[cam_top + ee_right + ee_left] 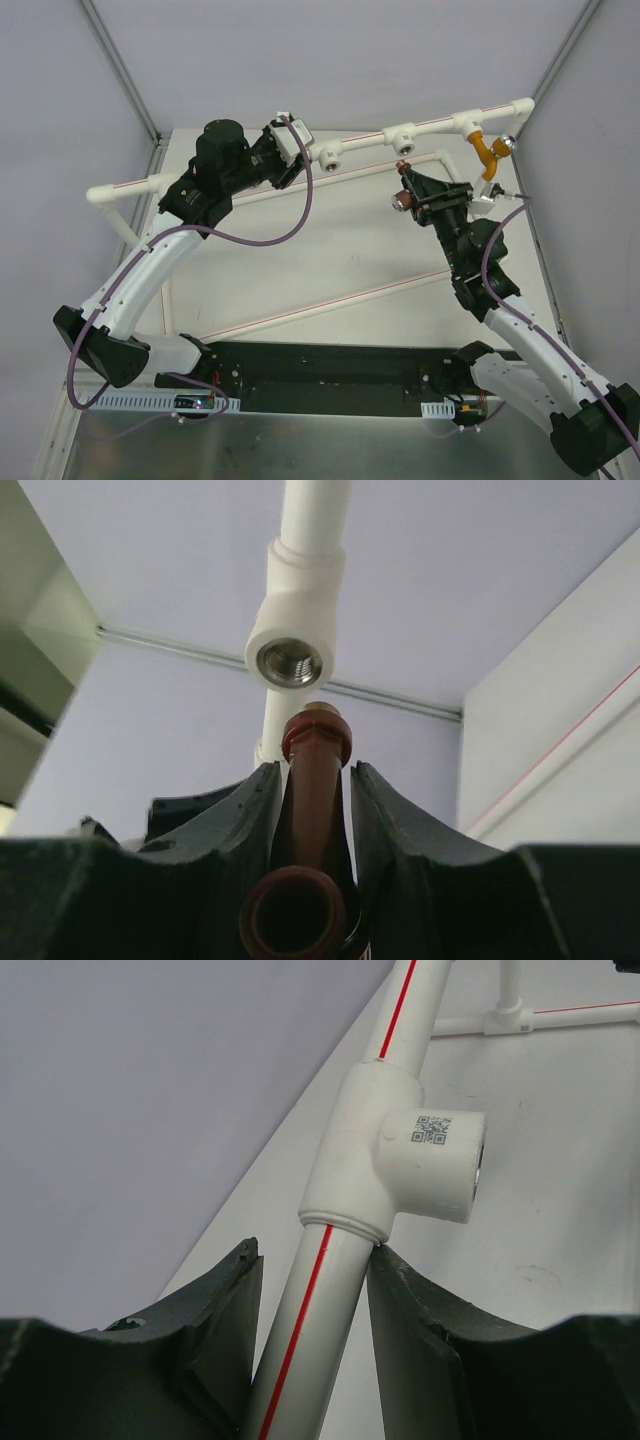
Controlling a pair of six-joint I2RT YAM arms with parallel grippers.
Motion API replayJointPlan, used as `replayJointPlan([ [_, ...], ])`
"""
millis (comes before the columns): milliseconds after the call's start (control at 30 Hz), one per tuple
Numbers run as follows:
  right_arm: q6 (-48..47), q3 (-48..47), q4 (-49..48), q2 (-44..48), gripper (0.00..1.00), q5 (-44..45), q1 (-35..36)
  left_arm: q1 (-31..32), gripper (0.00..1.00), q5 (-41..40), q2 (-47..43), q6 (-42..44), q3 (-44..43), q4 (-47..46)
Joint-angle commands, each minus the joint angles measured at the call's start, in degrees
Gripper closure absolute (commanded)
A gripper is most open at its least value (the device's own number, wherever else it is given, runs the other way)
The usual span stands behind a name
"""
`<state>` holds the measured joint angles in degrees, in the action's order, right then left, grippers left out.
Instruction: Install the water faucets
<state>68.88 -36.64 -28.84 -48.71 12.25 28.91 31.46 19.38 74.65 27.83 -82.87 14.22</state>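
Reddish-brown faucet [318,742] in right pincer [314,772]

I am reading a small black QR code [431,1129], printed on the stubby side branch of the white plastic pipe tee socket [365,1150], its pattern giving me no plain text, no letters, numbers or brand names showing legibly

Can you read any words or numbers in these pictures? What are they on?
No words or numbers can be read anywhere.
QR code, no letters beside it: on the white tee socket, left wrist view.
Small board by the left arm's base: any print too small to read.
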Motion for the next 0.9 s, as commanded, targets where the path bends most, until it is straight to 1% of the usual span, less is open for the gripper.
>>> replayJointPlan([
  [0, -32.52, -5.9, 3.79, 4.49, 1.0, -3.91, 0.18, 2.02, 1.0, 7.25, 3.22, -14.21, 5.88, 23.05],
  [67, -45.7, -5.19, 3.62, 5.55, 1.0, -2.67, 0.1, 2.02, 1.0, 7.52, 3.22, -14.21, 5.88, 23.05],
  [133, -56.87, -5.1, 4.05, 5.99, 1.0, -4.94, 0.19, 2.02, 1.0, 7.43, 3.22, -14.21, 5.88, 22.96],
  [233, -71.91, -4.14, 1.95, 6.34, 1.0, -9.69, 0.19, 2.02, 1.0, 7.61, 3.31, -14.12, 5.79, 22.96],
  [300, -76.94, -3.61, -0.15, 6.17, 1.0, -10.84, 0.27, 2.02, 1.0, 7.69, 3.39, -14.04, 5.88, 22.96],
  [400, -80.65, -4.4, -2.26, 5.12, 1.0, -10.76, 0.27, 2.02, 1.0, 7.78, 3.48, -14.04, 5.88, 22.96],
  [467, -81.53, -5.01, -4.11, 3.89, 1.0, -10.67, 0.27, 2.02, 1.0, 7.87, 3.48, -14.04, 5.79, 23.05],
  [567, -81.72, -5.54, -6.83, 2.39, 1.0, -10.41, 0.27, 2.02, 1.0, 7.78, 3.48, -13.95, 5.88, 22.96],
  [867, -81.71, -6.69, -10.97, 0.11, 1.0, -9.35, 0.27, 2.02, 1.0, 7.87, 3.39, -13.95, 5.88, 22.96],
])
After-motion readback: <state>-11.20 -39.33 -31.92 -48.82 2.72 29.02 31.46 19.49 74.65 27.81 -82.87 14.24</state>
